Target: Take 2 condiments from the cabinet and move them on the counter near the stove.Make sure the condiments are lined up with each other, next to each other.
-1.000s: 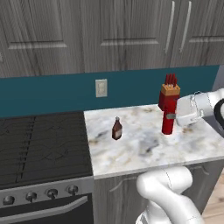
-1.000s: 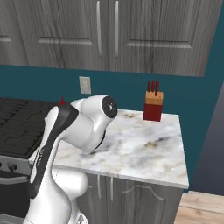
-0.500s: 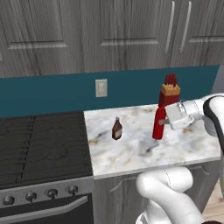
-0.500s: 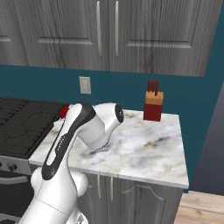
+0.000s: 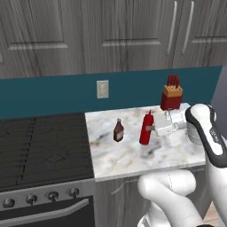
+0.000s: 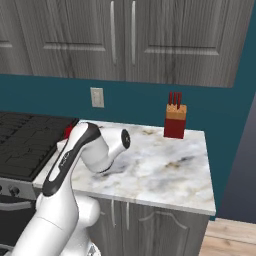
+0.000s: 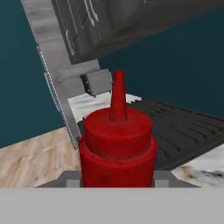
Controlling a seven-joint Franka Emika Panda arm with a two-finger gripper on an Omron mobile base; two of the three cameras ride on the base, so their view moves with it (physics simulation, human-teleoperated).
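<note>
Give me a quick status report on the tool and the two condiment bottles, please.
Tool shut on slim red squeeze bottle, just above marble counter. Squat dark brown bottle standing alongside, stove side. Nothing between them.

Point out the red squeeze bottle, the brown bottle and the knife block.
Red squeeze bottle (image 5: 145,131): left base view, on its body.
Brown bottle (image 5: 118,131): left base view, on its label.
Knife block (image 6: 175,121): right base view, on its front face.
</note>
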